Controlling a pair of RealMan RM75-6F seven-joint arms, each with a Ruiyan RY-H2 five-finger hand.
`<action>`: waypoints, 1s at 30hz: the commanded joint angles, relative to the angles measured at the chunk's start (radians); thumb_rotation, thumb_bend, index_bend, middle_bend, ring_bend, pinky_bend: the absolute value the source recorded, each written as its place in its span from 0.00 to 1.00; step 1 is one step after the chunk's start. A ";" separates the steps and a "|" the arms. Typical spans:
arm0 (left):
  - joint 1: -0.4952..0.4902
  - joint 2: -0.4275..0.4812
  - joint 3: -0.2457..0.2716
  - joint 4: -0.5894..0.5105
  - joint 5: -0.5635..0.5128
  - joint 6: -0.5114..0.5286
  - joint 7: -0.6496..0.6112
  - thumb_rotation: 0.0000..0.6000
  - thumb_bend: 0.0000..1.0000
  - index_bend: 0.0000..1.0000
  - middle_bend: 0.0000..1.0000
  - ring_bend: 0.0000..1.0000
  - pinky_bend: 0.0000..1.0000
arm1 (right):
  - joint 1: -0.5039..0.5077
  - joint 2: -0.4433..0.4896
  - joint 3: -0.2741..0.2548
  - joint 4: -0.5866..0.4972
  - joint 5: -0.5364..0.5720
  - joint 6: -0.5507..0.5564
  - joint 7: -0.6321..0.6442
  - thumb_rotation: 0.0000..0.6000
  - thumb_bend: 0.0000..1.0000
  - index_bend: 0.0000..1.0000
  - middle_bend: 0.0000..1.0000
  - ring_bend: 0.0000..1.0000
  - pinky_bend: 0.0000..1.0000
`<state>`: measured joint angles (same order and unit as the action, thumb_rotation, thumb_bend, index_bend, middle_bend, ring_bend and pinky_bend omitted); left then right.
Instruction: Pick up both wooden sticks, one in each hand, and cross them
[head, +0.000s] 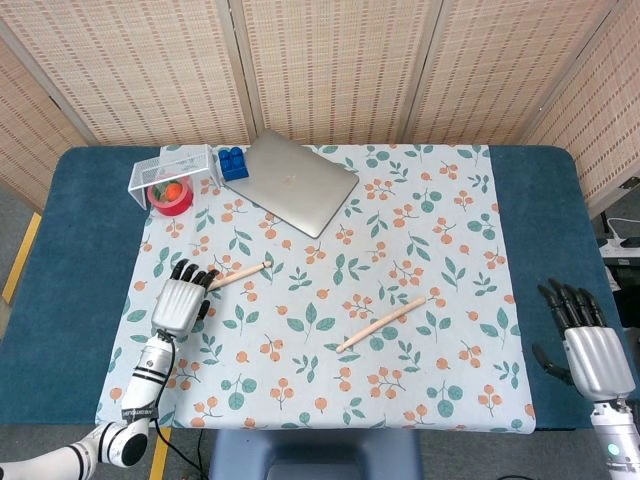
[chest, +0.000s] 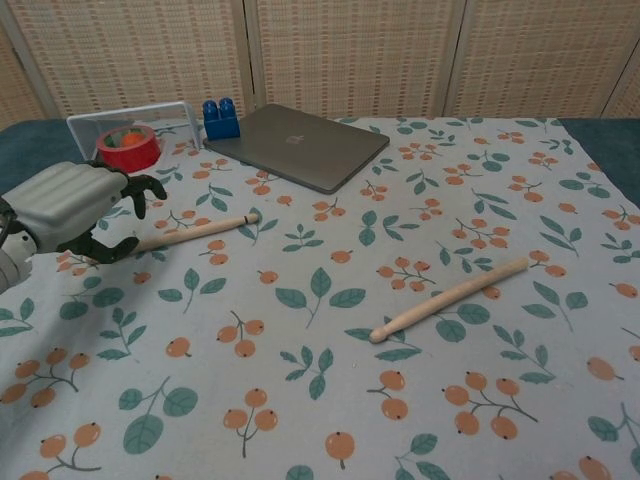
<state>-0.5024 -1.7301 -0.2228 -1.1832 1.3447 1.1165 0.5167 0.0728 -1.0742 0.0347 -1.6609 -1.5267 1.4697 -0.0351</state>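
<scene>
Left hand (head: 181, 303): fingers spread over left wooden stick (head: 240, 272), contact unclear.
Right hand (head: 590, 350): spread, empty, off the cloth.
Right wooden stick (head: 381, 323): slender, tapered, on floral cloth (head: 330, 290).

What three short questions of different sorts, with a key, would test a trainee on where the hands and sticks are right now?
1. True or false: the left hand hovers over one end of the left stick.
2. Which stick has no hand near it?
3. What lies flat behind the sticks: A laptop, B plate, C book?

Key
1. True.
2. The right stick; the right hand is off the cloth, fingers apart.
3. A, the grey laptop.
</scene>
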 joint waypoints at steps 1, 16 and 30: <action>-0.045 -0.072 -0.030 0.090 -0.100 -0.049 0.111 1.00 0.41 0.23 0.33 0.21 0.17 | 0.001 0.004 -0.001 -0.002 0.003 -0.008 0.004 1.00 0.26 0.00 0.00 0.00 0.00; -0.092 -0.120 -0.010 0.178 -0.165 -0.062 0.180 1.00 0.41 0.26 0.33 0.21 0.17 | 0.008 0.005 -0.004 -0.006 0.006 -0.029 0.003 1.00 0.26 0.00 0.00 0.00 0.00; -0.108 -0.139 0.009 0.242 -0.208 -0.068 0.228 1.00 0.41 0.36 0.44 0.24 0.17 | 0.008 0.011 -0.005 -0.007 0.009 -0.033 0.012 1.00 0.26 0.00 0.00 0.00 0.00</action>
<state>-0.6092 -1.8681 -0.2149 -0.9446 1.1398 1.0500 0.7445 0.0805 -1.0638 0.0294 -1.6680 -1.5180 1.4372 -0.0235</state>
